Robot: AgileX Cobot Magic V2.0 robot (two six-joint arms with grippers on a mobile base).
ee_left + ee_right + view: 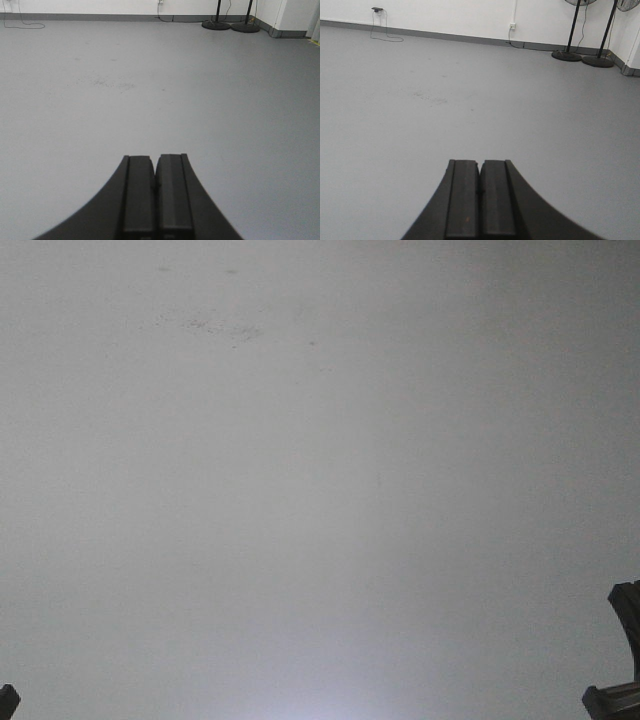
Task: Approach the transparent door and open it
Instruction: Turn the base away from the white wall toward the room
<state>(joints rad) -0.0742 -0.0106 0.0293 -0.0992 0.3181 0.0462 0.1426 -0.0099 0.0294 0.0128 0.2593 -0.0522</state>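
The transparent door is out of view in every frame. My left gripper (155, 159) is black, shut on nothing, and points out over bare grey floor. My right gripper (480, 162) is also black, shut and empty, over the same floor. In the front view only grey floor shows, with a dark corner of the left arm (7, 702) at the bottom left and part of the right arm (620, 660) at the bottom right edge.
A white wall with a grey skirting (445, 36) runs along the far side. Two black fan stands with round bases (567, 55) (598, 61) stand at the far right, also in the left wrist view (216, 24). A cable and wall socket (512, 26) are on the wall.
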